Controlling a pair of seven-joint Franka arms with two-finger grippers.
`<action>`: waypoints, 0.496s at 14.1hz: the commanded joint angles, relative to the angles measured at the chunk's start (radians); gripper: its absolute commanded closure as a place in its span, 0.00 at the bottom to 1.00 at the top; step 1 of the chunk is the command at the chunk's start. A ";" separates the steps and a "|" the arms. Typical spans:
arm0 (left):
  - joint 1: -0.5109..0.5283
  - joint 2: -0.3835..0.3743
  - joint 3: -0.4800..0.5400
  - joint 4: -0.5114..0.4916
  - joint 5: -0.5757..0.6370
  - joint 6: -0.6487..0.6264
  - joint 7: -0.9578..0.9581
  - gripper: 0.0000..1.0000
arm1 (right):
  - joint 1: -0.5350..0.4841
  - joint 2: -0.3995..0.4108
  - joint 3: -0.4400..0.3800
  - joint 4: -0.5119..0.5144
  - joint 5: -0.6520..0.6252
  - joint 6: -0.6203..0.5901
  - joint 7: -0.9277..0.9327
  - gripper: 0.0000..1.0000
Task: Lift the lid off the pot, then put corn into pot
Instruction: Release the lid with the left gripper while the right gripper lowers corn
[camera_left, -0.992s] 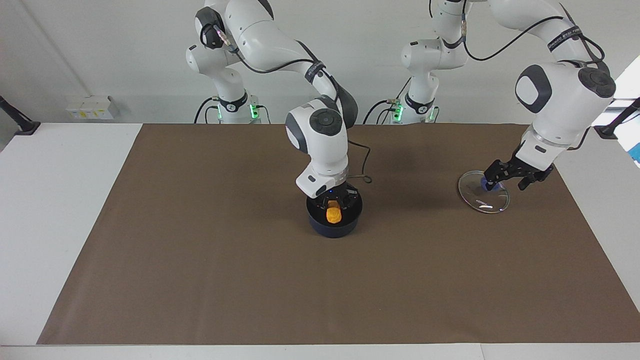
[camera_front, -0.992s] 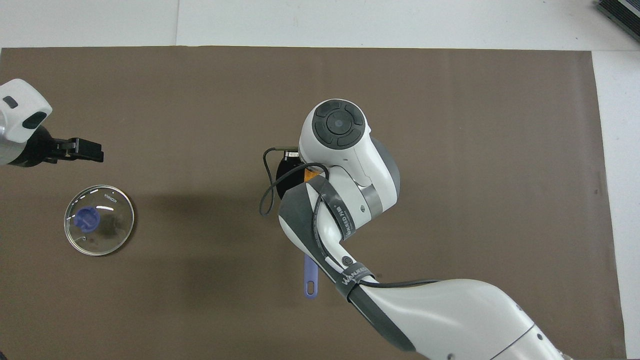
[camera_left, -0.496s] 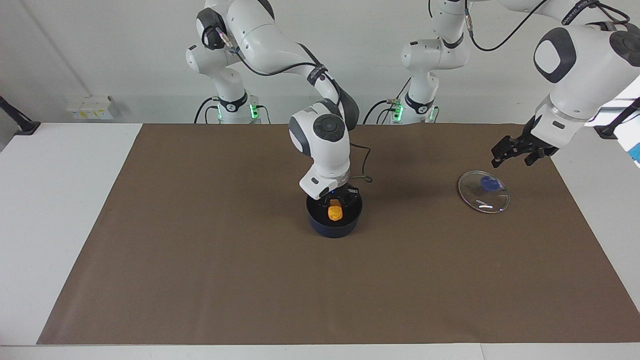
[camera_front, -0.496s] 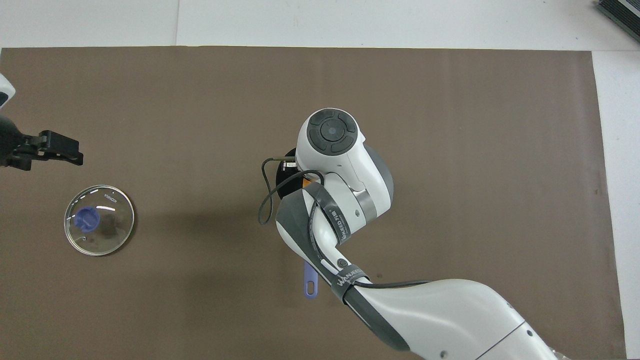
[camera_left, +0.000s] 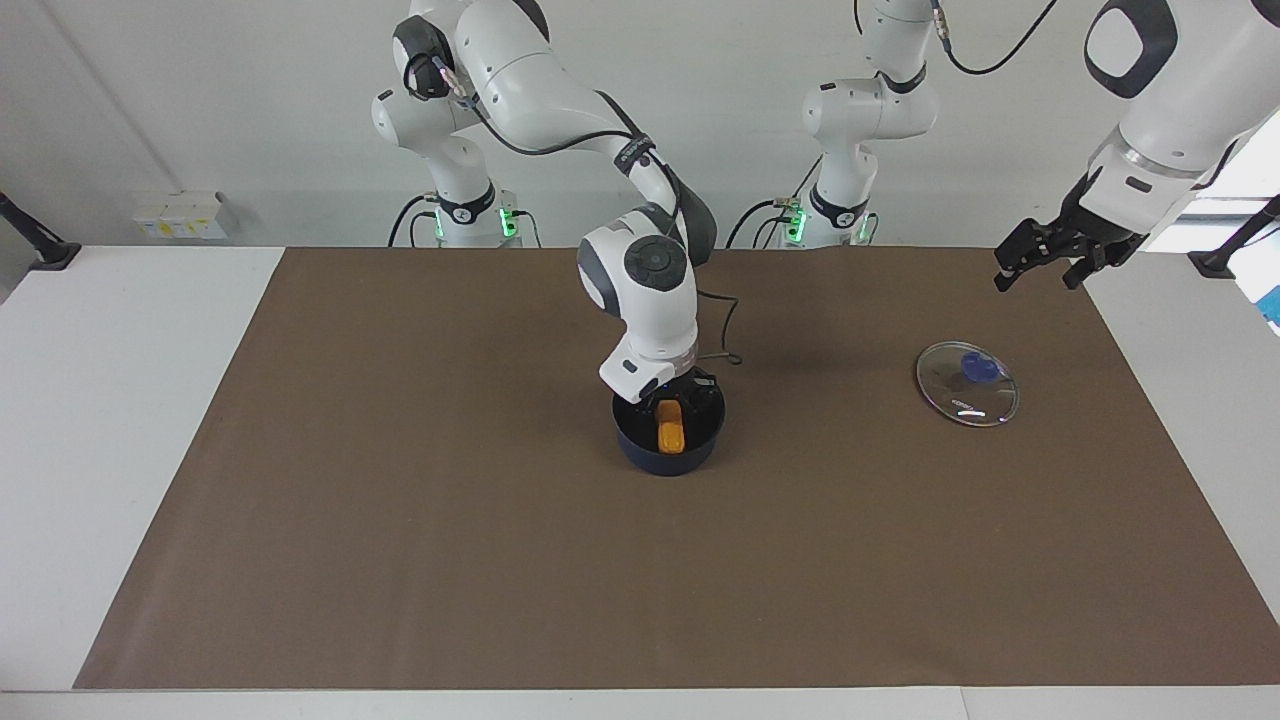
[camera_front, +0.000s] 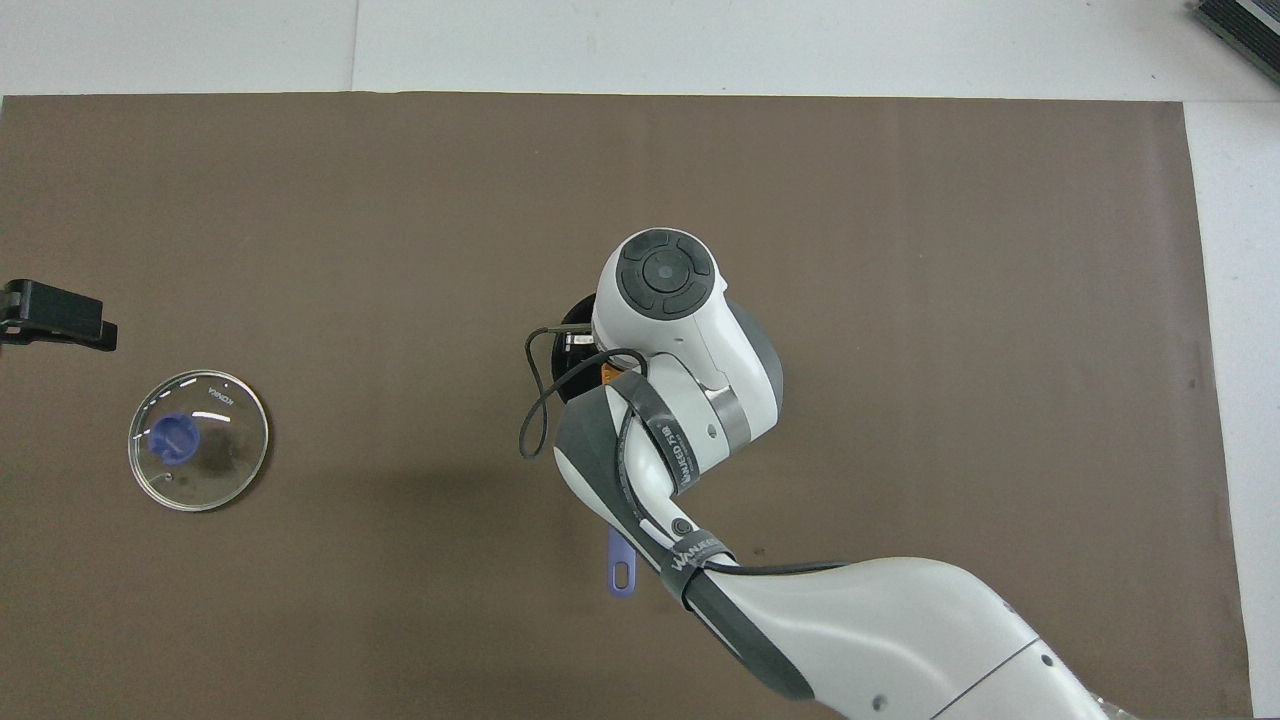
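The pot (camera_left: 668, 440) sits near the middle of the brown mat (camera_left: 400, 520) that covers the tabletop (camera_left: 120, 400), its long blue handle (camera_front: 621, 566) pointing toward the robots. The corn (camera_left: 669, 436) lies inside the pot, leaning against the wall away from the robots.

The right gripper (camera_left: 680, 398) reaches down into the pot, directly over the upper end of the corn. The wrist hides its fingers, which are parted, so I cannot tell whether they touch the corn.

The lid (camera_left: 966, 383) lies flat on the mat toward the left arm's end of the tabletop, well apart from the pot, with its blue knob (camera_front: 172, 439) facing up.

The left gripper (camera_left: 1040, 262) is raised in the air over the mat's edge at that same end, clear of the lid and holding nothing. Its fingers (camera_left: 1006, 278) are spread wide apart.
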 joint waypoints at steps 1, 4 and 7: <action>-0.009 -0.034 0.009 -0.018 0.000 -0.011 0.026 0.00 | -0.005 -0.011 -0.001 -0.028 0.023 0.033 -0.039 0.45; -0.009 -0.028 0.009 0.002 0.013 -0.013 0.035 0.00 | 0.003 -0.017 -0.001 -0.020 0.014 0.021 -0.033 0.11; -0.011 0.024 0.004 0.104 0.046 -0.112 0.052 0.00 | 0.003 -0.081 -0.005 -0.019 0.011 -0.057 -0.025 0.00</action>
